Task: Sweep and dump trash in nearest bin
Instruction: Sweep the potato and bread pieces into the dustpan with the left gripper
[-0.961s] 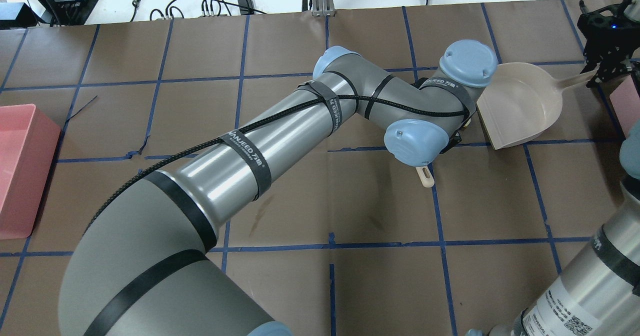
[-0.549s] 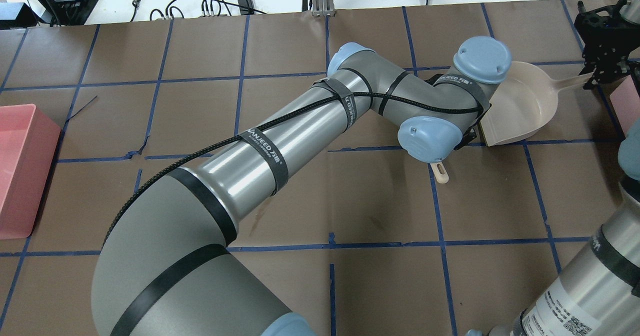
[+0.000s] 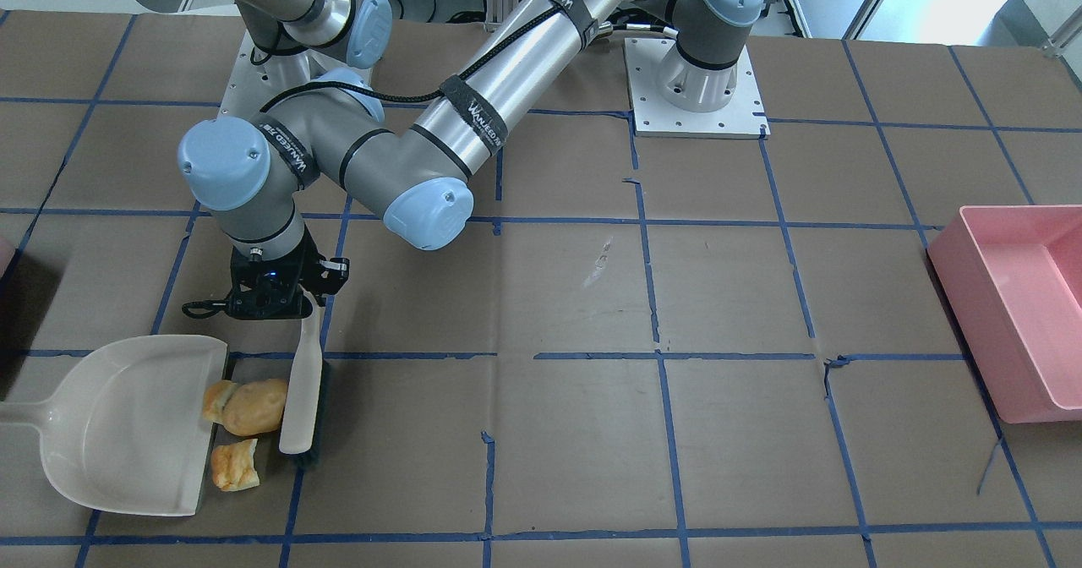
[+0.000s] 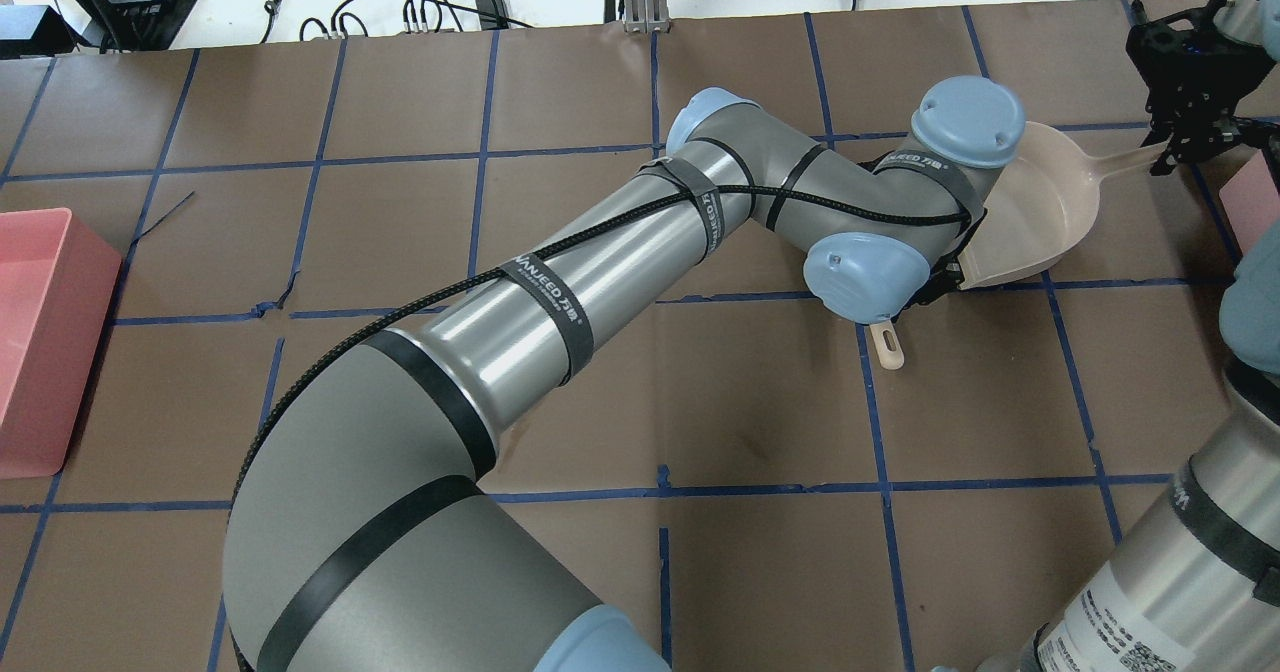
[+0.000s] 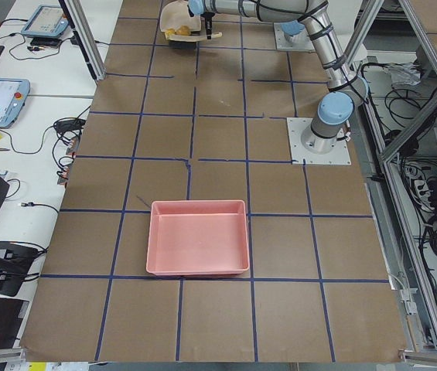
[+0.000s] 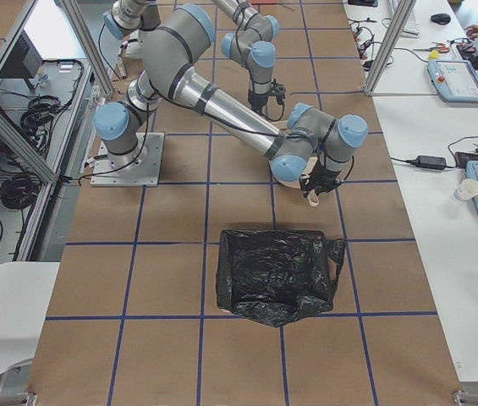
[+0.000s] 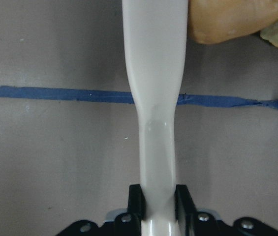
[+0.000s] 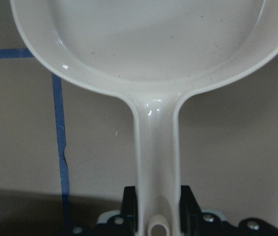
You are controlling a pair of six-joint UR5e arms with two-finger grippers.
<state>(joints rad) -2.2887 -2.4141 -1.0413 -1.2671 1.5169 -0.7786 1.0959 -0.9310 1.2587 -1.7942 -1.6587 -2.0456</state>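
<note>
Closer to the beige plastic dustpan (image 3: 127,424) now, the left hand (image 7: 158,204) clamps the handle of a cream plastic brush (image 3: 302,399), whose head lies just beside three golden-brown food pieces (image 3: 254,407) at the pan's lip on the brown worktop (image 3: 727,297). The right hand (image 8: 158,206) grips the pan's handle.

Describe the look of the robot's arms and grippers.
Both arms are silver-grey tubes with pale blue joint caps. The left arm wears black bands lettered WANJEED and a black braided cable; the right arm bears a black band and a white QR label. The left gripper and right gripper are black.
</note>
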